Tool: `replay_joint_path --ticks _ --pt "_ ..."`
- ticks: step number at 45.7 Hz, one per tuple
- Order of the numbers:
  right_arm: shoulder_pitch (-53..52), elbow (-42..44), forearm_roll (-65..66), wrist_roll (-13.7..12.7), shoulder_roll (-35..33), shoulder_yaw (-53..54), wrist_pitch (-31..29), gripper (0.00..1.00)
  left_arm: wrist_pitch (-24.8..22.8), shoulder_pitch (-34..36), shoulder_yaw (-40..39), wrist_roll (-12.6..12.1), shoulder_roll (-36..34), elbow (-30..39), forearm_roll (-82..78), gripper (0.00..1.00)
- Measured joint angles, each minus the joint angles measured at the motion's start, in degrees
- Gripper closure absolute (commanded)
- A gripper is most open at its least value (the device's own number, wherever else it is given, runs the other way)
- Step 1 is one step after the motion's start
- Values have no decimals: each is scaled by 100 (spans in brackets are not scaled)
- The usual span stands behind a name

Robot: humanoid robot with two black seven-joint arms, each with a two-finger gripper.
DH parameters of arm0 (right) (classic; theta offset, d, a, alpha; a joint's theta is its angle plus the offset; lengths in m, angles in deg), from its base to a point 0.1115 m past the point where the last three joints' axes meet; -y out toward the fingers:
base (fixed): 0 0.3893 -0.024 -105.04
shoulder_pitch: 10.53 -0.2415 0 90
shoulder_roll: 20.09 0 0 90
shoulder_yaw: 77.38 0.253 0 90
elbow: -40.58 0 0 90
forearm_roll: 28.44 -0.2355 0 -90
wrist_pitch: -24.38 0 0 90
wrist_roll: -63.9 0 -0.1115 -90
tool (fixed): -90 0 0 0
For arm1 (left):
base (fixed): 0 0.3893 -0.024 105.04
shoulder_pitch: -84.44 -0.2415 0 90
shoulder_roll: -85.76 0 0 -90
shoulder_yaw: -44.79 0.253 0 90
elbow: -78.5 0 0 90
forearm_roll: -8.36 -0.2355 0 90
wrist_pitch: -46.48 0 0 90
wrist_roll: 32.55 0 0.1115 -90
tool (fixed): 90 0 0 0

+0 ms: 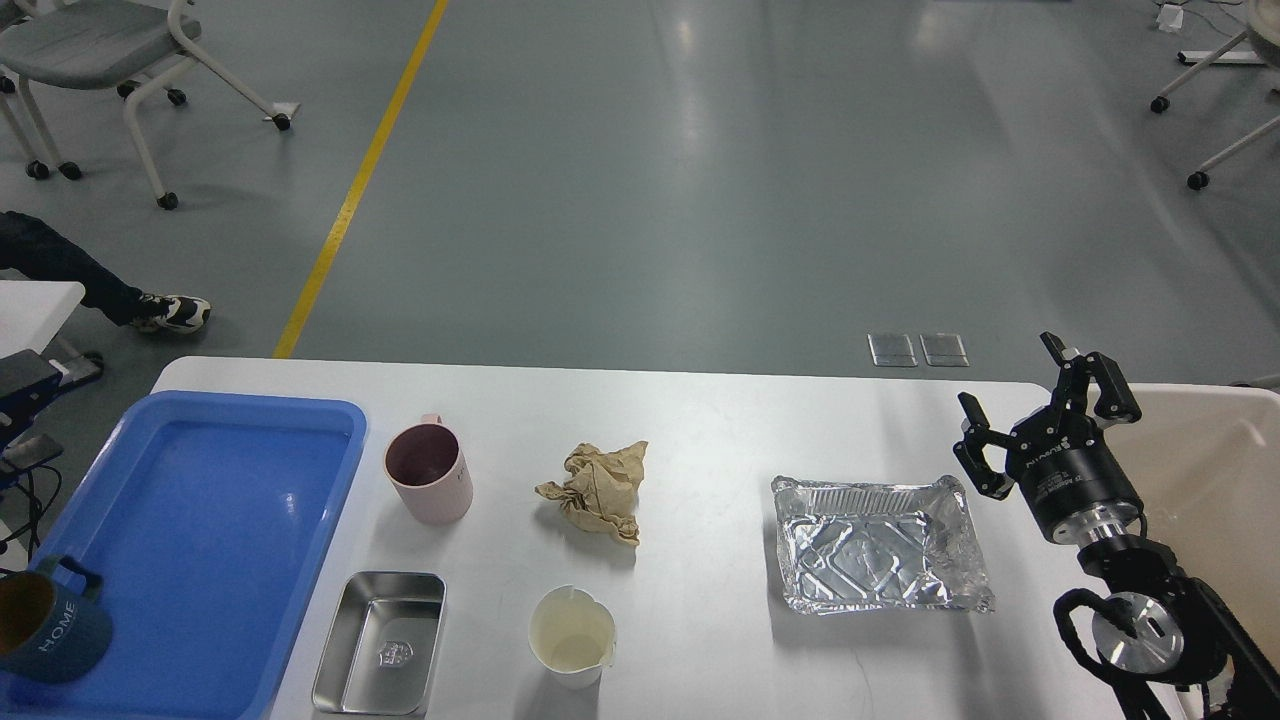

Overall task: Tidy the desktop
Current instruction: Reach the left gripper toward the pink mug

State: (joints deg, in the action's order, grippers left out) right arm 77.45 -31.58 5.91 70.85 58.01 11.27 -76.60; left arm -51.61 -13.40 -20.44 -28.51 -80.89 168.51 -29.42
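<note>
The white desktop [700,420] holds a pink mug [430,473], a crumpled brown paper [598,490], a crumpled foil container [875,545], a whitish paper cup [572,635] and a small steel tray [382,642]. A dark blue mug marked HOME [45,620] stands in the near left corner of the blue tray [220,540]. My right gripper [1006,372] is open and empty, above the desktop's right end, just right of the foil container. My left gripper is partly in view at the left edge.
A beige bin [1215,470] stands beyond the desktop's right edge, beside my right arm. Dark gear with cables [22,400] sits at the left edge. Chairs [100,40] and a person's leg [80,280] are on the floor at far left.
</note>
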Motion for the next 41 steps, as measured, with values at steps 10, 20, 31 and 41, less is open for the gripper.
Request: replay_joint_path --ticks 10,20,31,41 --pt "-3 0 0 0 -6 -46 -2 0 446 -257 -22 42 -254 240 -464 4" --pt "-2 0 1 0 -6 -50 -2 0 542 -273 -147 77 -315 603 -1023 4" --pt "-9 10 2 0 -6 -50 -2 0 506 -9 -212 79 -323 759 -1236 4" --pt "-9 41 1 0 -6 -50 -1 0 171 344 -125 -16 -90 593 -1208 4"
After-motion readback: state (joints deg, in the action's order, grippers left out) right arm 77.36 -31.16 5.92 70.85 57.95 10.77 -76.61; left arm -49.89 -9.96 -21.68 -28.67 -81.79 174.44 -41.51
